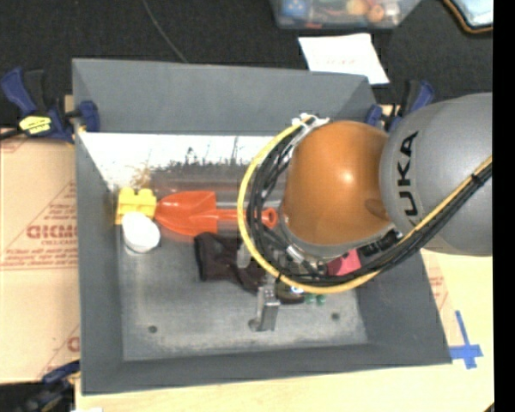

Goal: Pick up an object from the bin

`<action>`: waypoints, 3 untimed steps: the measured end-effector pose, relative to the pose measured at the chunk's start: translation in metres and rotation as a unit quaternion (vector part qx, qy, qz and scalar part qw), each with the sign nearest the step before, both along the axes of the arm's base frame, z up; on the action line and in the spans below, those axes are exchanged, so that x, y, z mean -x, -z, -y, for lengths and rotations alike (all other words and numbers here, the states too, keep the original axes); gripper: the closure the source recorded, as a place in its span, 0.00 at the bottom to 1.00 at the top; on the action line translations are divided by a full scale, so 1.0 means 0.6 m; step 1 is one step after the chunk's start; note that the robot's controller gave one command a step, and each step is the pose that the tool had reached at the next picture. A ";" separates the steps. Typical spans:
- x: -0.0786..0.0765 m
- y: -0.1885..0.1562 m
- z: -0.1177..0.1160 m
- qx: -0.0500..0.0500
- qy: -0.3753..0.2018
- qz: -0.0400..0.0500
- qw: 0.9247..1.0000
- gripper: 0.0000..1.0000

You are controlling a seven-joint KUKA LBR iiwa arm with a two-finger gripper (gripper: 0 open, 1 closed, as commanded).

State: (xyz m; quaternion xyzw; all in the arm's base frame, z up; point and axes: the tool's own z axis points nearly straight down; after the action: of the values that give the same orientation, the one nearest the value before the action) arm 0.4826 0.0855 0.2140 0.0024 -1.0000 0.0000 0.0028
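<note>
One gripper (263, 318), opening we cannot tell, hangs just beside dark brown crumpled lump (216, 256), itself next to orange plastic scoop (193, 213); we would centre over lump before closing.

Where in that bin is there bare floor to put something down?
Bare bin floor lies at the front left, below the white cap and dark brown lump. The back is crowded: yellow block, orange scoop, and the arm.

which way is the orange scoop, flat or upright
Flat. The orange scoop stretches sideways along the bin floor, its wide end beside the yellow block.
</note>
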 end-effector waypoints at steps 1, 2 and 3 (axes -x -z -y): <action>-0.002 -0.007 0.001 -0.001 0.003 0.004 1.000 0.00; -0.141 0.215 0.127 -0.001 0.027 0.007 1.000 0.00; -0.130 0.237 0.078 -0.002 0.112 0.008 0.994 0.00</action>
State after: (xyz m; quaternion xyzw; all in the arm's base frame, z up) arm 0.5607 0.0385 0.0717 -0.1099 -0.9939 -0.0023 -0.0052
